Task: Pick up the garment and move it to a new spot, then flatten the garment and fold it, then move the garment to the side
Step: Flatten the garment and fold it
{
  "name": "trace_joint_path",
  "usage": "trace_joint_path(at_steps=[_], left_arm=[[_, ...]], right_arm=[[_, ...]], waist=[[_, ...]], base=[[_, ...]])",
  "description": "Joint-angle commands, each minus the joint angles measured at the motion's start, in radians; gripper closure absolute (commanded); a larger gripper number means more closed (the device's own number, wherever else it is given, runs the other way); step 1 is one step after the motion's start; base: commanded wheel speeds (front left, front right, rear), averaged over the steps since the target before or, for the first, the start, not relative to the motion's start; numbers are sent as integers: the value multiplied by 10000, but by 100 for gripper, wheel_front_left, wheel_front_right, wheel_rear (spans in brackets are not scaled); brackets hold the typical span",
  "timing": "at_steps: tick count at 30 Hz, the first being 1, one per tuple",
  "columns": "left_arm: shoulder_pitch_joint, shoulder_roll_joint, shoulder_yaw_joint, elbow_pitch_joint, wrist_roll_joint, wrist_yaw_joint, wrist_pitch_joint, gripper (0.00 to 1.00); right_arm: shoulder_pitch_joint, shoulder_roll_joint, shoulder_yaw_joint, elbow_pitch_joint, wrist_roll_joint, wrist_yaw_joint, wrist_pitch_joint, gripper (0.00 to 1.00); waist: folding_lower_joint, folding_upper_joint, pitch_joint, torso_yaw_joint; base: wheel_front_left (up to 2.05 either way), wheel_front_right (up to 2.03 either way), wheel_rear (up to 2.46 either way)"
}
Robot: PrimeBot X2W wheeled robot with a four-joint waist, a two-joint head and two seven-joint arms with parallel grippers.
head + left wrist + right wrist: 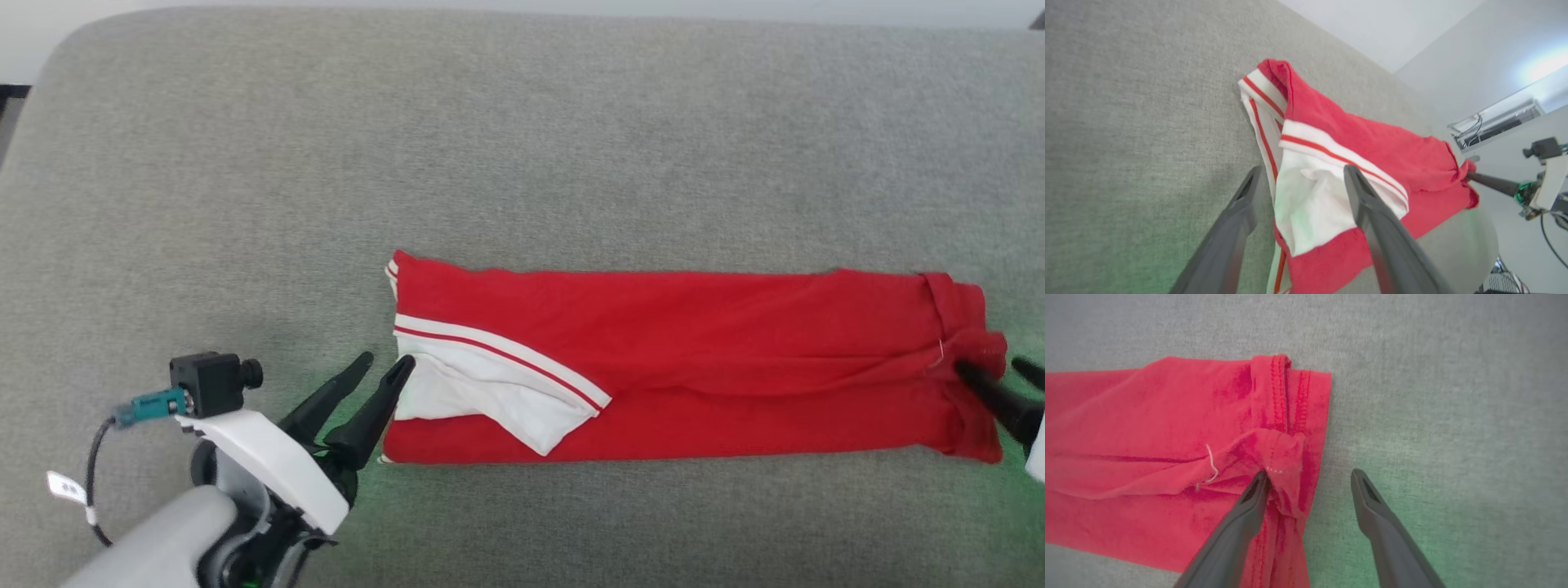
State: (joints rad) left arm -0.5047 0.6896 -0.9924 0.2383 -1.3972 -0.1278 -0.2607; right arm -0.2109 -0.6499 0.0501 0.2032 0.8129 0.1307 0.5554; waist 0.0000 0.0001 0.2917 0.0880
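Both spread empty: left gripper (386, 359) & right gripper (1310, 473) at garment (694, 359) ends on grey surface (490, 147), prob. cushion; pale wall (1372, 24) beyond.

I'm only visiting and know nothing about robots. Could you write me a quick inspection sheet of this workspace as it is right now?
Surface: grey fabric-covered top, flat, with rounded far corners.
Job's things: red garment folded into a long band, white sleeve end on top at its left end, hem bunched at its right end.
Clutter: nothing seen.
Tools: left tool open at the sleeve end; right tool open, one finger at the bunched hem, the other over bare surface.
Cables: dark cable with a white tag hangs by the left wrist camera.
Surroundings: pale walls beyond the surface.
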Motion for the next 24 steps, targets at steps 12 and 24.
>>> trace_joint_path(at_steps=[12,24], left_arm=[[1987,-1989,2950,1503,2258,-33,-53,0],[3219,-3697,7081,1146,7911,14,-54,0]], right_arm=[[51,973,-332,1235,-39,1,1092,0],[-521,1399,-342,2035,-329,1,1122,0]], waist=[[0,-1,-464,576],[0,-1,-431,734]], base=[[0,0,0],[0,0,0]])
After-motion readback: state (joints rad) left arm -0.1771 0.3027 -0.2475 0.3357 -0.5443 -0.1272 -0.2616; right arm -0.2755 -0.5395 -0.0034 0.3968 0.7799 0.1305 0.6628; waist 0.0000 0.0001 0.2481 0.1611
